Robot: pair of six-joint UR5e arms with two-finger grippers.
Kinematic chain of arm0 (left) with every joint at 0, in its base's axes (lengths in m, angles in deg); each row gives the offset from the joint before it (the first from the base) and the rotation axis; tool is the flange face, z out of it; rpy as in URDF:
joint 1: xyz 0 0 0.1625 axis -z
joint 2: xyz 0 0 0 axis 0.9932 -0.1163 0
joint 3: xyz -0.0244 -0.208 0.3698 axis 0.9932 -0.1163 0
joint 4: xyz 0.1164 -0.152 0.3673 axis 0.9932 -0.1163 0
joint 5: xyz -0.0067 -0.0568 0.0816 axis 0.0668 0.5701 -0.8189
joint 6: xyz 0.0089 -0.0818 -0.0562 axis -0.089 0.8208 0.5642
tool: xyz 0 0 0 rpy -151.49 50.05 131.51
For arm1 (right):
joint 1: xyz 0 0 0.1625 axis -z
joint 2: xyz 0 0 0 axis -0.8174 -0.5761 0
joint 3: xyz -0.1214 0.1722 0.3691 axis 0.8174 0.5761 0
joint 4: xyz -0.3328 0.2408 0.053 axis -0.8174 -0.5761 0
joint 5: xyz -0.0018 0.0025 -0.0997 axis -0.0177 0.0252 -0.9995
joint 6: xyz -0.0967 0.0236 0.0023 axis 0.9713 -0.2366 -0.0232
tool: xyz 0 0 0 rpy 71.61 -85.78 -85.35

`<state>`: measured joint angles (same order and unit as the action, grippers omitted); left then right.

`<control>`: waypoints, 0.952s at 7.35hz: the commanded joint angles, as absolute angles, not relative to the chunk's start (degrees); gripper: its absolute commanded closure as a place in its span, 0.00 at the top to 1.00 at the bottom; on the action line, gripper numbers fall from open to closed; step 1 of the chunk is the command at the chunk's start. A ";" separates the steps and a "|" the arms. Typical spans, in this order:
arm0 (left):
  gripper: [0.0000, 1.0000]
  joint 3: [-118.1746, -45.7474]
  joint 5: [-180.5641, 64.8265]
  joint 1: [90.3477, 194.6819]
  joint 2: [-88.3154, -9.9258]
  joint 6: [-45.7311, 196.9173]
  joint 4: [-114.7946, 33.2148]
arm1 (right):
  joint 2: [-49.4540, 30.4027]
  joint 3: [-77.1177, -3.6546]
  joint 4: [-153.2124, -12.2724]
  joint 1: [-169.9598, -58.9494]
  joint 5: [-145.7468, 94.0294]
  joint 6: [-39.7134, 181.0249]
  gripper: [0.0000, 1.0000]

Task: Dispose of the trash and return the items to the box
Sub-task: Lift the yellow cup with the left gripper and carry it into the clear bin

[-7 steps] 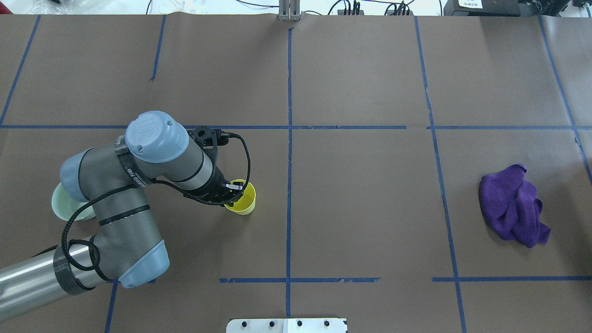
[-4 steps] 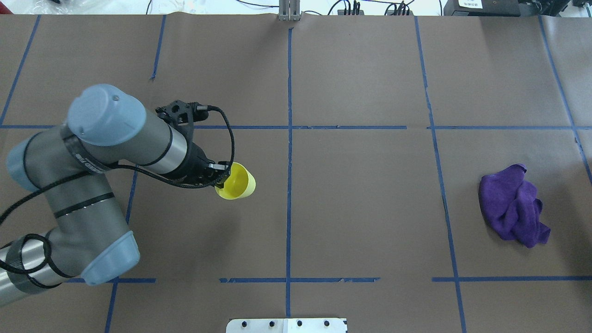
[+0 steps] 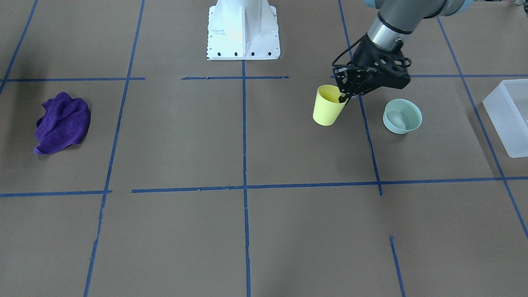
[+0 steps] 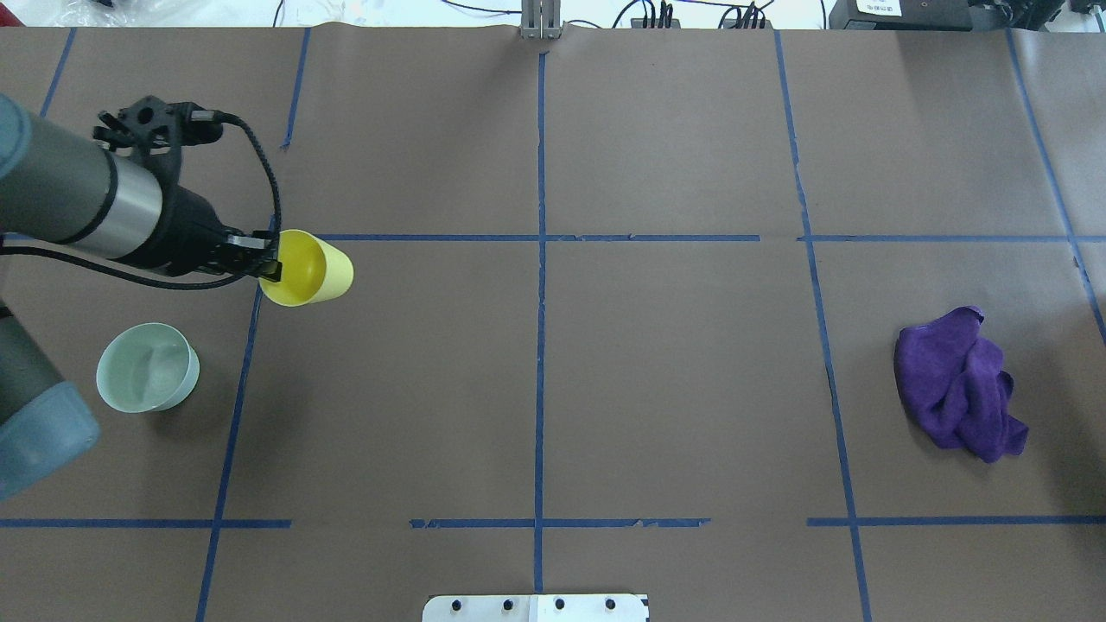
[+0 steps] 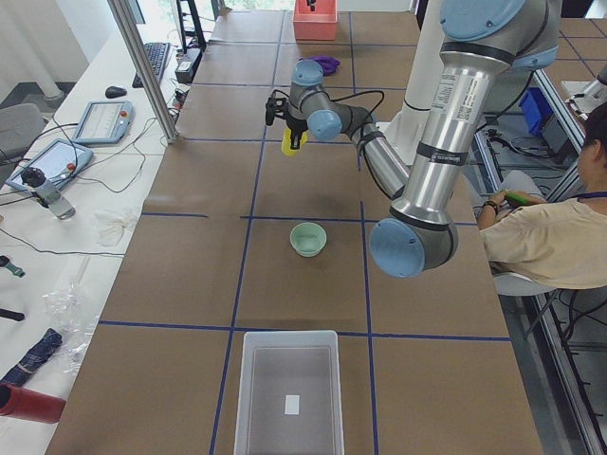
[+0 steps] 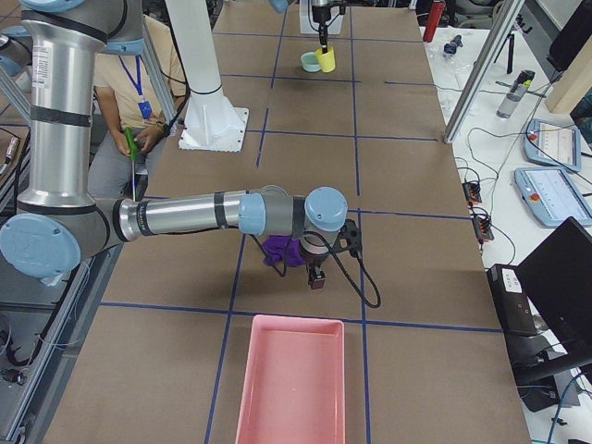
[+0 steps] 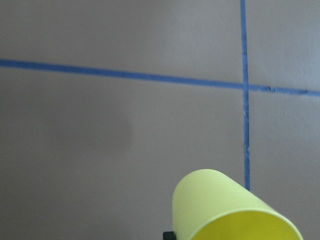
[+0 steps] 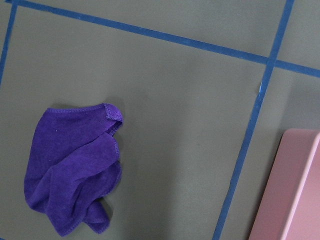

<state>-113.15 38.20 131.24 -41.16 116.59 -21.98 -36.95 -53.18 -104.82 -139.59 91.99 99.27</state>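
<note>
Taking the overhead view from its left edge, the pale mint-green round plastic bowl [image 4: 147,378] stands upright at lower left. Above it, the left gripper [image 4: 270,268] has its fingers closed on the rim of the small bright-yellow tapered plastic cup [image 4: 313,272], apparently with one finger inside the mouth and one outside. The cup is slightly tilted: its long axis runs nearly upright, mouth up at the fingers and base pointing down, and it seems to hang clear of the brown paper, though no view proves the gap. The translucent frosted-white rectangular plastic bin [image 5: 289,389] lies beyond the overhead view's left edge. In the exterior left view it sits at bottom centre, the bowl between it and the cup, so the carry runs back past the bowl, and the left arm is the nearer one. At far right lies the crumpled purple cloth [image 4: 959,384], with the right gripper [image 6: 316,277] above it near a pink tray [image 6: 291,388]; I cannot tell whether its fingers are open or closed. A small white label on the bin's floor is too small to read.
</note>
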 commanded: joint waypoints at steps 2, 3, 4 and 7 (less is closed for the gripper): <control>0.00 -115.02 38.37 147.26 -24.11 80.14 -21.72 | -37.19 -53.21 -104.26 -138.67 91.92 99.29 1.00; 0.00 -112.22 38.46 151.04 -22.34 70.54 -22.15 | -37.19 -53.21 -104.26 -138.58 92.01 99.29 1.00; 0.00 -107.23 38.46 157.26 -22.06 58.96 -22.24 | -37.19 -53.21 -104.26 -138.50 92.01 99.29 1.00; 0.00 -88.95 38.37 172.07 -22.41 32.34 -30.74 | -37.28 -53.39 -104.26 -138.23 92.10 99.28 1.00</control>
<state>-95.55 38.44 168.03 -22.78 40.45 -27.18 -37.25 -53.36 -104.24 -138.37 92.08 99.23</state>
